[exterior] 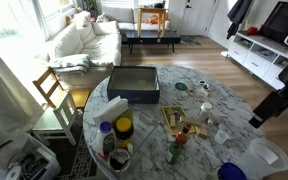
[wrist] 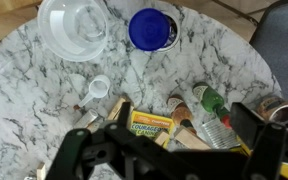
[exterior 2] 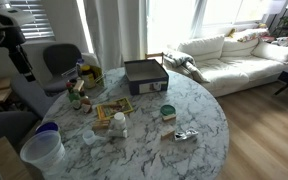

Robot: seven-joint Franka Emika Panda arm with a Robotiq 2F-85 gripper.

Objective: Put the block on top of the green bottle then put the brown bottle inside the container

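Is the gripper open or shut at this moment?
Open. In the wrist view the gripper has its fingers far apart and holds nothing.

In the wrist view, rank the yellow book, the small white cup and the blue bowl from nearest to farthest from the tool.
1. The yellow book, directly beneath the open tool.
2. The small white cup, farther up and to the left.
3. The blue bowl, near the top of the view.
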